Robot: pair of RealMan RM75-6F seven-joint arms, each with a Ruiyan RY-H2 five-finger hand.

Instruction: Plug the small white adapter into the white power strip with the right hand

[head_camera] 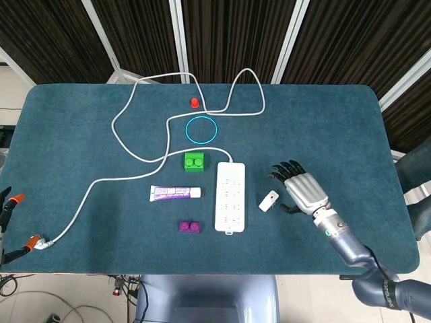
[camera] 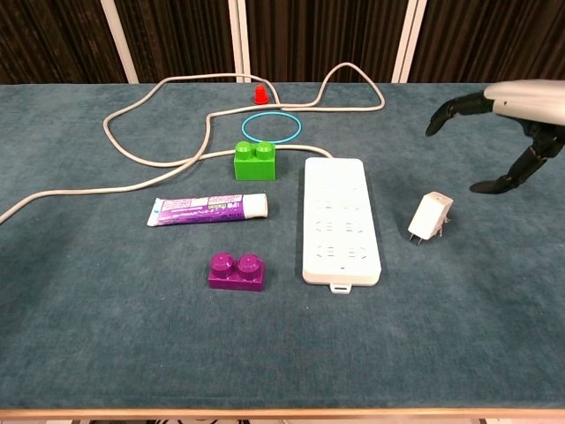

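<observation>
Now the adapter [head_camera: 269, 200] lies beside the empty, spread-fingered right robot hand [head_camera: 302, 189].

Robot lab / test cell, not a home. Evidence: table [head_camera: 323, 108] w/ teal felt cover, dark pleated curtains [head_camera: 229, 37] w/ white posts along 12 o'clock. Loose test props scattered centre: toy bricks, toothpaste tube [head_camera: 175, 193], blue ring [head_camera: 201, 129]. Left robot gripper and cable end [head_camera: 27, 243] at 8 o'clock edge. Bare floor w/ wiring below.
</observation>
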